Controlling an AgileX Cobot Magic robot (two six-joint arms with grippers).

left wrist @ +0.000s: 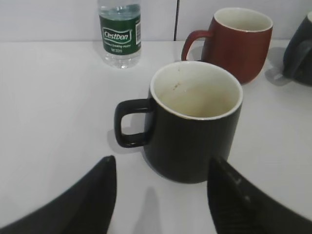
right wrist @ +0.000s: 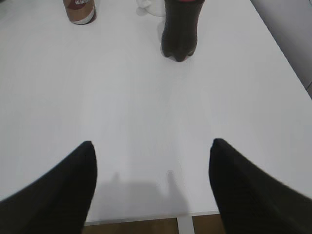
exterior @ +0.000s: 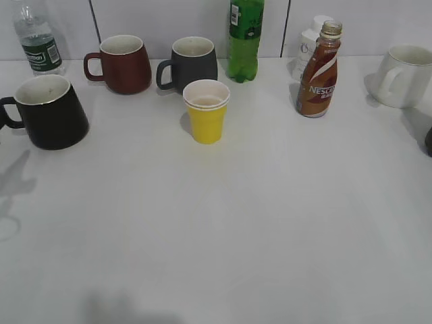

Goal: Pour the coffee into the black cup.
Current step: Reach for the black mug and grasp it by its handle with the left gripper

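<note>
white table (exterior: pixel 270 236) is carrying the black cup (exterior: pixel 48 111) far left and the coffee (exterior: pixel 319 71) far right, uncapped; both grippers, left gripper (left wrist: pixel 161 195) and right gripper (right wrist: pixel 151 190), are hanging wide and empty, so approach is underway and the next move calls for grasping the black cup.

gripper (right wrist: pixel 152 185) agape over table (right wrist: pixel 136 107) | dark bottle (right wrist: pixel 180 29) ahead
</note>
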